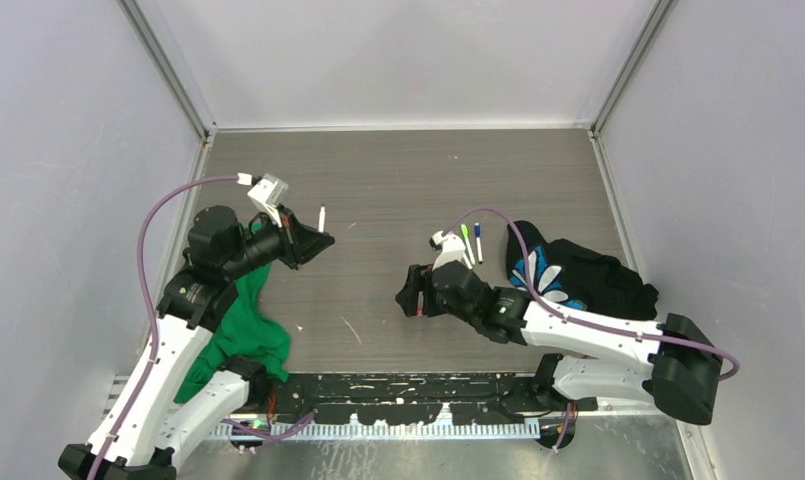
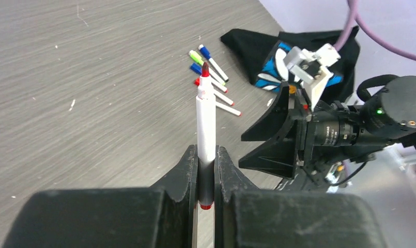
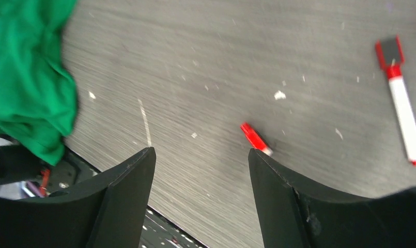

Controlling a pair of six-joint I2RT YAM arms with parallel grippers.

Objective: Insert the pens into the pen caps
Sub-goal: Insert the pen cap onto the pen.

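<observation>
Here, white red-tipped pen (image 2: 205,124) pinched in left claw (image 2: 206,153), right claw (image 3: 201,155) spread, perhaps red cap (image 3: 255,138) below.

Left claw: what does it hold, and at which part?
The left claw pinches a pen near its back end, with the uncapped tip pointing outward.

The tabletop (image 1: 398,170) is finished in matt grey wood grain, scuffed with white flecks. The pen (image 2: 206,124) is made of smooth, glossy white plastic, and matt black plastic is seen on the left pincer (image 2: 206,157). The green cloth (image 3: 25,77) is soft and creased.
</observation>
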